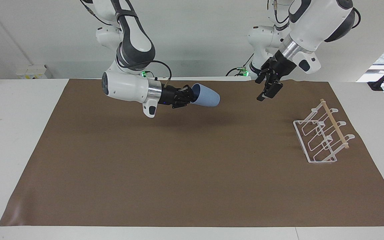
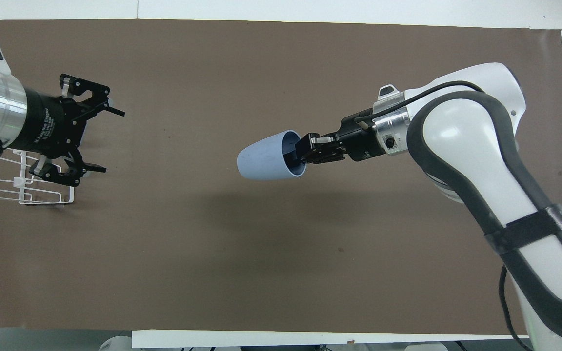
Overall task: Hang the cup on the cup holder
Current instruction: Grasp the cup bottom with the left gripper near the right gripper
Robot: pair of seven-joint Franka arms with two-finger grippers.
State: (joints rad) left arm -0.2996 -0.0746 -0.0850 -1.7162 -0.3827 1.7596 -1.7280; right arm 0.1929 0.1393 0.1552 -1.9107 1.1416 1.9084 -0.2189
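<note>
My right gripper [image 1: 192,96] [image 2: 300,152] is shut on the rim of the light-blue cup [image 1: 206,95] [image 2: 267,156]. It holds the cup on its side in the air over the middle of the brown mat, base pointing toward the left arm's end. My left gripper [image 1: 268,87] [image 2: 100,131] is open and empty, raised over the mat between the cup and the cup holder. The white wire cup holder [image 1: 322,137] [image 2: 42,192] with its wooden rod stands at the left arm's end of the table. The left arm hides part of it in the overhead view.
A brown mat [image 1: 192,173] [image 2: 261,273] covers most of the white table.
</note>
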